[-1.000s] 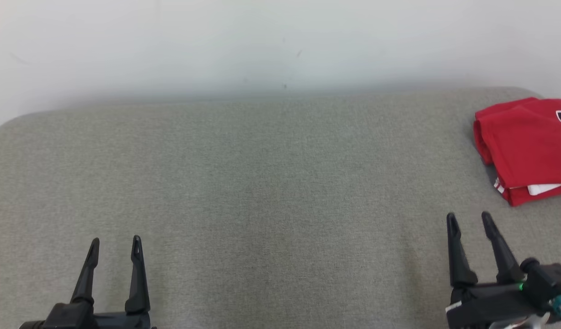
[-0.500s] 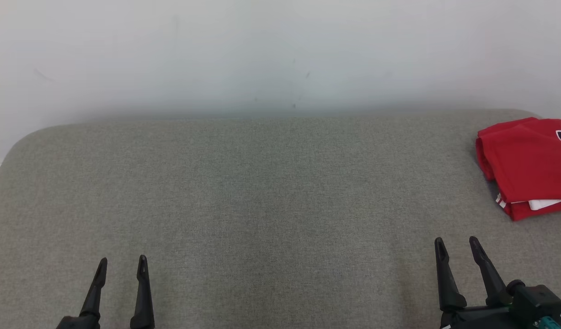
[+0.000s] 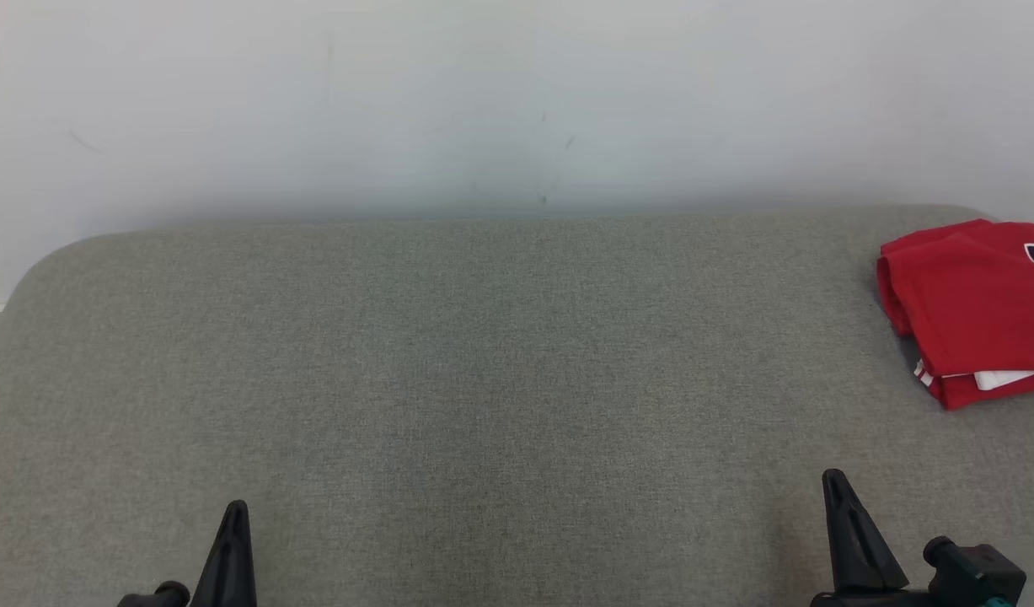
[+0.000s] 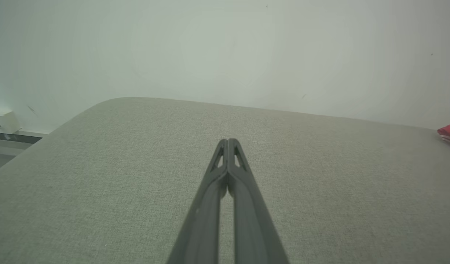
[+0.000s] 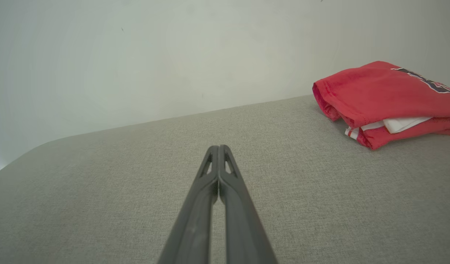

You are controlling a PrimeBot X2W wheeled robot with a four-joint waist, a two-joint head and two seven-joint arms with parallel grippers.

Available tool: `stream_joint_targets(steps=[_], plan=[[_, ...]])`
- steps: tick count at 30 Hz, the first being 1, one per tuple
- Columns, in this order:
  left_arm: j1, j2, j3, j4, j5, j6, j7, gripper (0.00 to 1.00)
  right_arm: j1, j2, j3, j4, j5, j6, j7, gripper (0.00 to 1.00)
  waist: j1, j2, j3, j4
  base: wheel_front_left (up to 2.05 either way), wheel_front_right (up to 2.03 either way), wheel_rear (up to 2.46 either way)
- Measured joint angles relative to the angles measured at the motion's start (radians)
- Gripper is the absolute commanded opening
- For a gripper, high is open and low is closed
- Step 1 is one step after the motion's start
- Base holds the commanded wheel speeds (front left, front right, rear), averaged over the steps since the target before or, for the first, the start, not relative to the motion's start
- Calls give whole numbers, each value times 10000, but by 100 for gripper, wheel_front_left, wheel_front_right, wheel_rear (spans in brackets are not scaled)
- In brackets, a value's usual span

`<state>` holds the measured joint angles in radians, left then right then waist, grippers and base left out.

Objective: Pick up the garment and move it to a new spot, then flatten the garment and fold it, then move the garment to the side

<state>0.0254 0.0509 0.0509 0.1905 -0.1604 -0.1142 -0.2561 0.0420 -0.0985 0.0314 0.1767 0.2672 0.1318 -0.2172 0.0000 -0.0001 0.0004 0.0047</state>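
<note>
Looks pretty much done: shirt [image 3: 967, 312] sits folded at the frame's right edge. Down at the bottom, left tool [image 3: 234, 523] and right tool [image 3: 837, 493] are both pinched closed on nothing.

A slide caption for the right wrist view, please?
Folded red garment rests on the grey cushion; right gripper shut and empty.

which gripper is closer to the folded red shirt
The right gripper, at the head view's lower right, on the same side as the folded red shirt; the left gripper sits far across the grey upholstered surface.
</note>
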Motion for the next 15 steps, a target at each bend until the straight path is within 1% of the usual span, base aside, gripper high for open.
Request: stream_joint_targets(steps=[15], plan=[[-60,-12,128,151,-2786,-4,734,0,-176,75,-224,146,2621,0,606,0,1,0,3,-6,0,0,0]])
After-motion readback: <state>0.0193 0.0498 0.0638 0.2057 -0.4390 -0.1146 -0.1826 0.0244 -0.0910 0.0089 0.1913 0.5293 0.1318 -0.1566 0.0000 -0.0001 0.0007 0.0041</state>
